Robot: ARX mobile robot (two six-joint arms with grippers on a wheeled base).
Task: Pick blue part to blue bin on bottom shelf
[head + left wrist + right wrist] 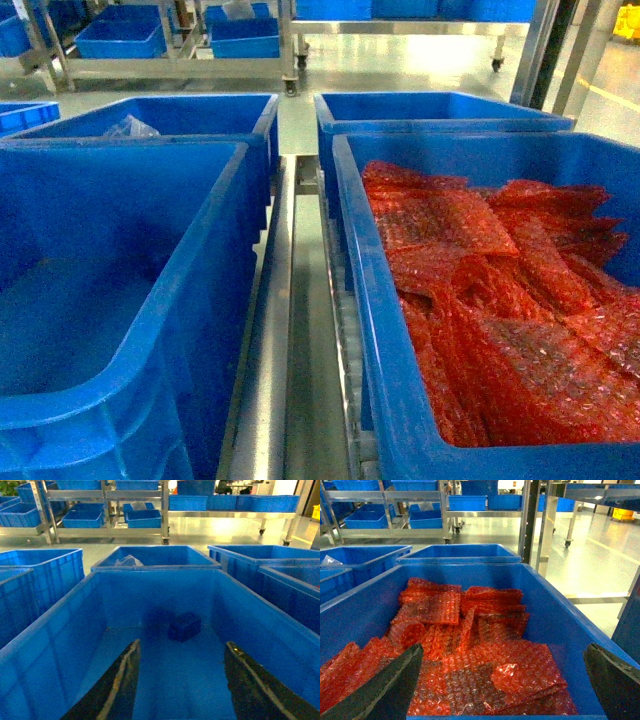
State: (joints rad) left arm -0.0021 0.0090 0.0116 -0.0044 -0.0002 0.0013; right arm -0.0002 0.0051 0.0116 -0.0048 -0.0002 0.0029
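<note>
Blue plastic fills nearly every view as we hang our two arms over a pair of large bins. Our left gripper point(182, 680) hovers above the left bin point(60, 630), its jaws about half open and grasping nothing, their dark fingers point(117, 680) framing the bin's floor. The blue part point(184, 626), a small dark-blue block, lies alone on that floor near the far wall, well beyond the fingertips and untouched. From the head camera, the left bin point(215, 260) appears to hold nothing else we can make out, and a steel rail point(275, 330) runs just beside it, separating it from the right bin point(380, 330). Red bubble-wrap bags point(470, 640) are heaped inside the right bin point(555, 615), where our right gripper point(505, 685) hangs with its jaws likewise released. Beyond the left bin stands a third bin point(155, 560) holding a clear plastic bag point(127, 560). Farther off, steel racks point(107, 510) carry more blue bins.
</note>
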